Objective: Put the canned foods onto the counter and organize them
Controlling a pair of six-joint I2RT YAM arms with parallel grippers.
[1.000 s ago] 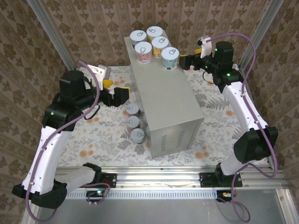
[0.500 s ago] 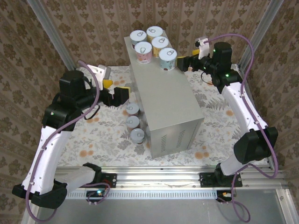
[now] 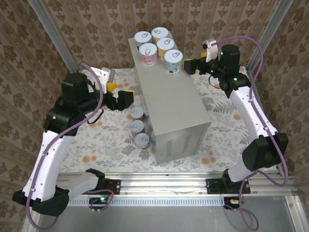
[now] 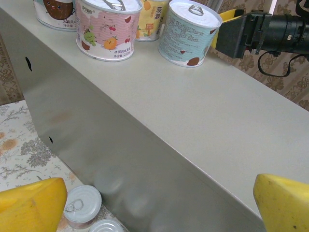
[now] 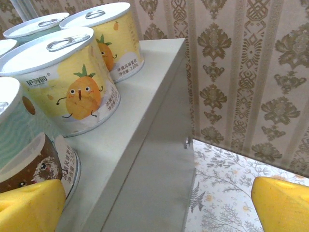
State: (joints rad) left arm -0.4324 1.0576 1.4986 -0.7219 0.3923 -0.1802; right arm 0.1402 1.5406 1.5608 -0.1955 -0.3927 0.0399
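Note:
Several cans stand grouped at the far end of the grey counter (image 3: 176, 106); the nearest is a blue-labelled can (image 3: 173, 60). My right gripper (image 3: 190, 64) hovers open just right of that can, apart from it. In the right wrist view the blue can (image 5: 24, 145) sits at the left edge beside two yellow pineapple cans (image 5: 67, 87), and nothing lies between the fingertips (image 5: 31, 205). Three cans (image 3: 137, 126) stand in a row on the floral cloth against the counter's left side. My left gripper (image 3: 123, 99) hangs open above them, empty.
Patterned walls close in the cell on three sides. The near half of the counter top (image 4: 203, 116) is bare. A pink-labelled can (image 4: 107, 31) stands at the front left of the group. The vent slits (image 3: 179, 144) face the arm bases.
The blue can shifted slightly left toward the other cans as my right gripper moved in, then the gripper drew back a little. The left arm has not moved.

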